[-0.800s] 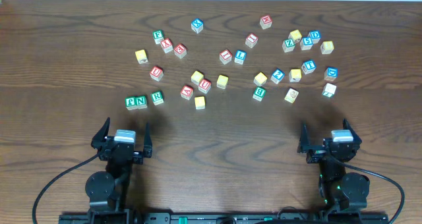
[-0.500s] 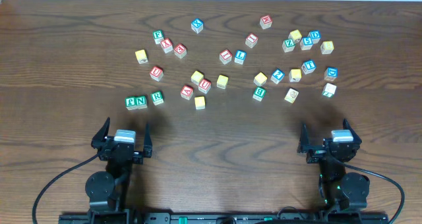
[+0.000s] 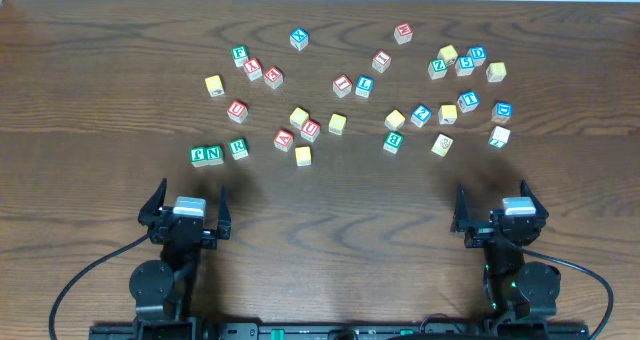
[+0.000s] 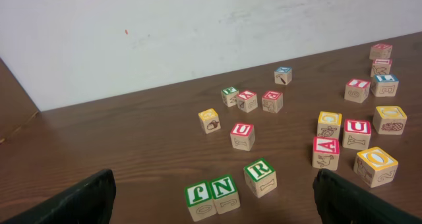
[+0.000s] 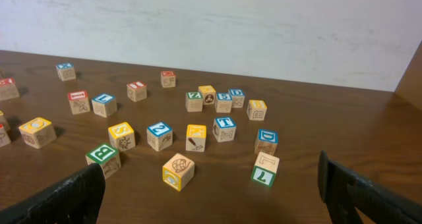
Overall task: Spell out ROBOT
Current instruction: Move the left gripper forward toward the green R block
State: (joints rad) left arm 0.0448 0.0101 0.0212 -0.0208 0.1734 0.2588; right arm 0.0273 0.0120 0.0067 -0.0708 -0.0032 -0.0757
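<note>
Both grippers rest open and empty near the table's front edge. The left gripper [image 3: 190, 193] faces a green-faced R cube [image 3: 238, 148] [image 4: 260, 176], a little ahead and to the right of its fingers [image 4: 79, 201]. A yellow-faced O cube [image 3: 303, 155] [image 4: 375, 166] lies further right, with another yellow-faced cube [image 3: 299, 116] [image 4: 329, 124] behind it. Ahead of the right gripper [image 3: 494, 192] sit a green-faced B cube [image 3: 392, 141] [image 5: 103, 159] and a blue-faced T cube [image 3: 467, 101] [image 5: 224, 128]. The right fingers [image 5: 364, 201] touch nothing.
Green N [image 3: 215, 154] and J [image 3: 199, 155] cubes stand side by side left of the R. Several red-lettered, blue and yellow cubes lie scattered over the far half of the table [image 3: 100, 100]. A cube with a green 7 [image 5: 265, 169] lies nearest the right gripper.
</note>
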